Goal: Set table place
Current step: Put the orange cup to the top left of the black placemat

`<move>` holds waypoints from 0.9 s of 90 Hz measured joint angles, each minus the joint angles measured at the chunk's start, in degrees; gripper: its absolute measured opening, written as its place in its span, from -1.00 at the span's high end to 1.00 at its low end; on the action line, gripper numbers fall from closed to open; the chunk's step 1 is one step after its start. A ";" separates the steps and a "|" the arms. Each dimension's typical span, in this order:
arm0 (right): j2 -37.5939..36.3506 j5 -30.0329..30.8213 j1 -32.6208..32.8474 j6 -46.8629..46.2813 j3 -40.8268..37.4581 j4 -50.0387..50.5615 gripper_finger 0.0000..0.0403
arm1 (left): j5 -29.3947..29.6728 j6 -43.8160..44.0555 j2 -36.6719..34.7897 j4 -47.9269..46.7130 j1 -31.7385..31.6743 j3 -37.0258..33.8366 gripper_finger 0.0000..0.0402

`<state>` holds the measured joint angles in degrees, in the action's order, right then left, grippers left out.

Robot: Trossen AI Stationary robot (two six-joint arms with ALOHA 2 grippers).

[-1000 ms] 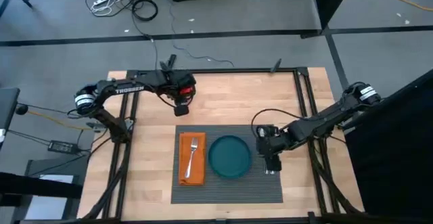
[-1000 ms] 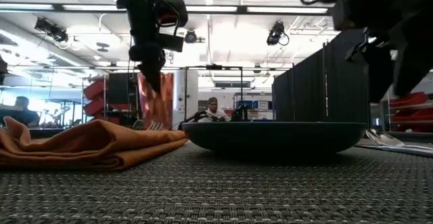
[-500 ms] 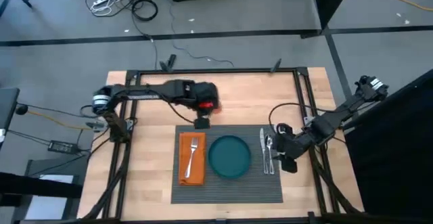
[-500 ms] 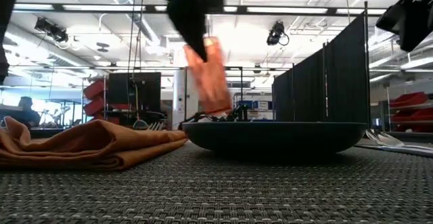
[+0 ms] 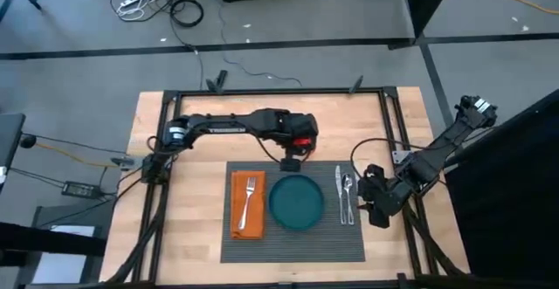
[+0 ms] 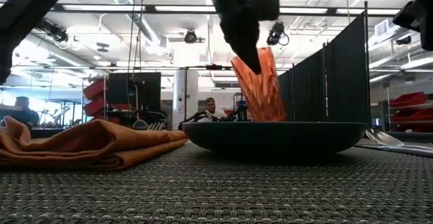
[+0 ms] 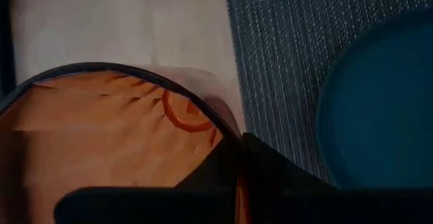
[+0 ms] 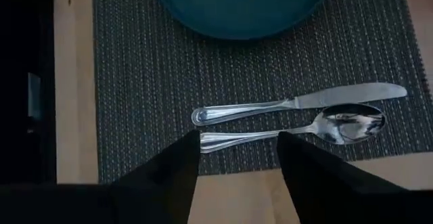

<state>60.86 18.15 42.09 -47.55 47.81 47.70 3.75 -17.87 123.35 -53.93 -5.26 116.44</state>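
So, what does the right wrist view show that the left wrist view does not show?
Only the right wrist view shows the spoon beside the knife and the open right gripper. Only the left wrist view shows the orange cup that the left gripper holds. Both show the teal plate, the placemat and the table.

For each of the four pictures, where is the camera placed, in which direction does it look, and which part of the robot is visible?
High view: overhead, straight down; both arms, placemat, plate.
Low view: placemat level, looking across; left gripper holding orange cup.
Left wrist view: looks down past own fingers at cup, plate.
Right wrist view: looks down past own open fingers at knife, spoon.
All views share the plate.
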 joint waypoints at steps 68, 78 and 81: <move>0.04 2.01 1.42 -1.88 -0.02 0.00 0.13 | -0.91 -4.65 2.60 2.51 -0.41 -0.09 0.94; 0.04 2.01 1.42 -1.88 -0.02 0.02 0.13 | -0.94 -4.64 2.69 3.39 -0.41 0.04 0.82; 0.07 1.99 1.42 -1.88 -0.02 -0.02 0.13 | -0.94 -4.64 2.69 3.27 -0.45 0.18 0.76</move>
<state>60.93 20.14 43.51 -49.43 47.79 47.68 2.81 -22.52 126.04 -50.66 -5.71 116.62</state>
